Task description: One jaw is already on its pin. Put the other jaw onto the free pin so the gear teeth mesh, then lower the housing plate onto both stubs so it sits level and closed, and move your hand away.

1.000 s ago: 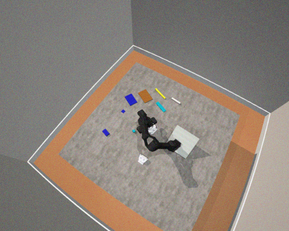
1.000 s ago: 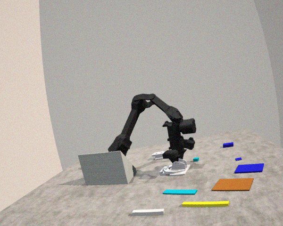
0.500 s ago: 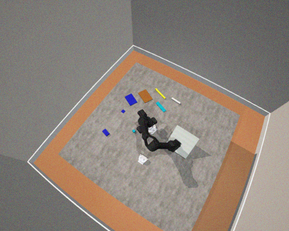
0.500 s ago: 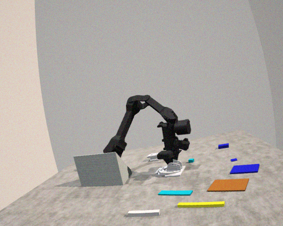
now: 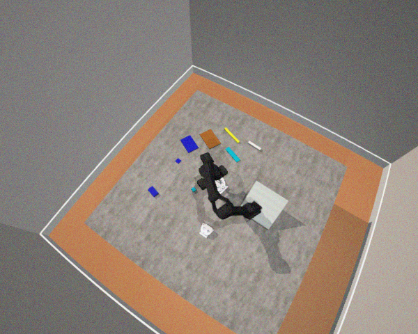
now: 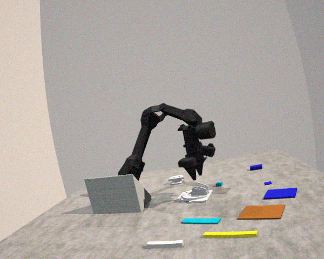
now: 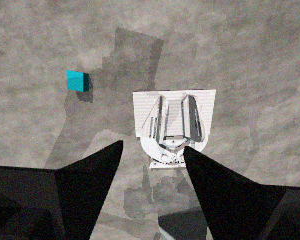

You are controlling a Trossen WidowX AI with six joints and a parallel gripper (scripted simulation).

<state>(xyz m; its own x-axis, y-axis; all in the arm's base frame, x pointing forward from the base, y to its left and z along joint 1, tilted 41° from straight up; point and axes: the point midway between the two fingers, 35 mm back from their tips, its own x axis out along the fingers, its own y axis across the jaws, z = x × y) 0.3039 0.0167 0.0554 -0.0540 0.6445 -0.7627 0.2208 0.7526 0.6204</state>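
Note:
The white base plate (image 7: 141, 102) (image 6: 208, 197) lies on the floor below my gripper. A left jaw (image 7: 155, 120) and a right jaw (image 7: 191, 117) stand side by side on it in the wrist view, roughly mirrored. Their geared ends are close together at the plate's near end; whether the teeth mesh is too small to tell. The pins are hidden. My gripper (image 7: 153, 147) (image 6: 197, 177) is open and empty, with its fingertips above the jaws and touching neither. The white housing plate (image 5: 206, 229) (image 6: 176, 178) lies apart, beyond the base in the exterior view.
A small cyan cube (image 5: 193, 189) (image 6: 218, 184) (image 7: 76, 80) lies near the base. A large grey block (image 5: 270, 201) (image 6: 113, 195) stands by the arm's foot. A cyan strip (image 5: 233, 154), orange plate (image 5: 210, 138), blue plate (image 5: 189, 143), yellow bar (image 5: 232, 135) and white bar (image 5: 254, 145) lie farther off.

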